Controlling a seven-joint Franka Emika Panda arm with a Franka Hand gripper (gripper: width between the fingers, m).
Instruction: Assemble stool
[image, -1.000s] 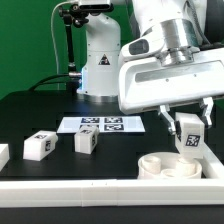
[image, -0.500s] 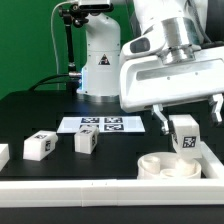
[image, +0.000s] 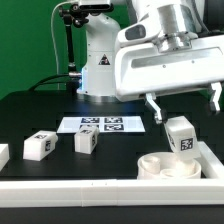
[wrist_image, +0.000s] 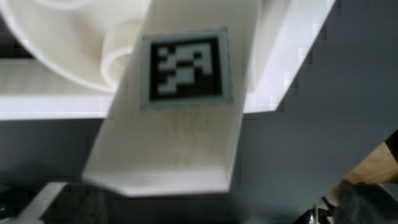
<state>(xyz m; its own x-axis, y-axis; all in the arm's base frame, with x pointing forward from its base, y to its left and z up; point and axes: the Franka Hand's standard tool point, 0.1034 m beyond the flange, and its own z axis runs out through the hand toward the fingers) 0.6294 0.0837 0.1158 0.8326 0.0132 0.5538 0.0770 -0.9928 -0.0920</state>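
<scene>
You see the fingers spread wide and holding nothing, clear of the white leg just beneath them. That leg stands on the round seat, at the exterior view's right of the surface.

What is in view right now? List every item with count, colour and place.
seat: 1, white, near corner on the exterior view's right, beside the rails
standing leg: 1, white with black-and-white tag, on the seat
loose legs: 2, white with tags, on the table toward the exterior view's left
cut-off piece: 1, white, at the exterior view's left edge; cannot tell what
marker board: 1, white, flat mid-table
rails: white, along the table's edges
table: 1, black
arm: 1, white, over the seat
pincer: 1, open, above the standing leg, not touching
</scene>
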